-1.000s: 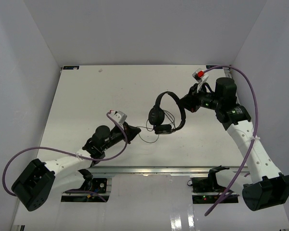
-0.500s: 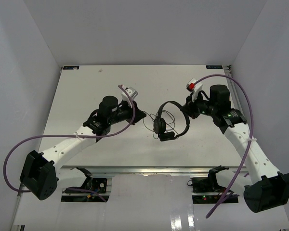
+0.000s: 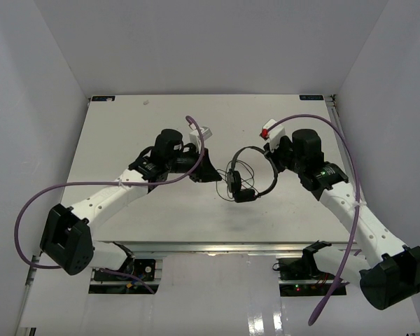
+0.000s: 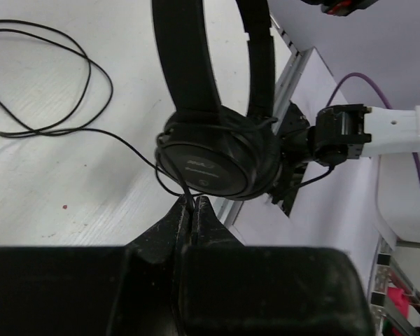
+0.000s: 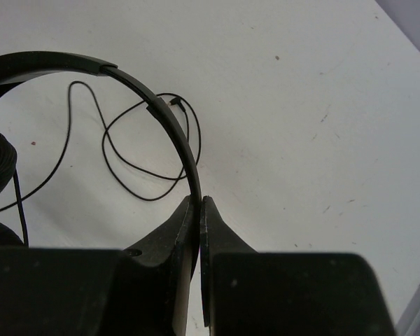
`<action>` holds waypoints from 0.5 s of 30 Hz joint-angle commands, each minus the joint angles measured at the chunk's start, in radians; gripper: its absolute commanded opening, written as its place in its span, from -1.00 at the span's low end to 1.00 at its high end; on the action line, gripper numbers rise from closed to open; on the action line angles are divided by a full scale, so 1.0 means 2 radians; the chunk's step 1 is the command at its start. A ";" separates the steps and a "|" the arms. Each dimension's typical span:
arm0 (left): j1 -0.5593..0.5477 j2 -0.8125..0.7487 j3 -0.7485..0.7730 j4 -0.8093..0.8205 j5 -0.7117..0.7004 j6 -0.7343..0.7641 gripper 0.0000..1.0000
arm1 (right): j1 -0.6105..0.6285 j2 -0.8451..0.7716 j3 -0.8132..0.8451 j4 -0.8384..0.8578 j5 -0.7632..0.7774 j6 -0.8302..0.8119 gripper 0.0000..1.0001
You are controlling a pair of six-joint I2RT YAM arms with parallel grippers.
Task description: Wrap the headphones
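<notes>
Spanning the gap between the two arms, the headphones [image 3: 235,183] sit over the middle of the bench [image 3: 126,126], slightly right of centre. They are black all over: a thin, flat arched headband [image 5: 161,112] and round padded earcups [image 4: 217,157] set close together, the nearer one smooth and glossy with faint lettering on its outer face. A long, thin black cable [image 4: 70,70] runs from them; part of it lies in loose loops on the white bench top, and a strand hangs down across the rim of the nearer cup.

The left fingers [image 4: 178,220] are pressed together, pinching that strand just below the cup. The right fingers [image 5: 182,224] are pressed together too, pinching the middle of the headband, which curves away from them toward the cups. The cups hang clear of the bench.
</notes>
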 commanded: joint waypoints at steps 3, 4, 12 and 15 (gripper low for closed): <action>0.003 0.020 0.049 -0.004 0.089 -0.061 -1.00 | 0.030 0.004 -0.007 0.082 0.106 -0.020 -0.85; 0.003 0.025 0.053 -0.004 0.094 -0.069 -1.00 | 0.032 0.006 -0.004 0.084 0.108 -0.019 -0.85; 0.004 0.044 0.049 0.060 0.084 -0.163 -1.00 | 0.053 0.014 0.000 0.106 0.130 0.017 -0.85; 0.005 0.045 0.049 0.090 0.064 -0.205 -1.00 | 0.054 0.014 -0.003 0.105 0.127 0.033 -0.85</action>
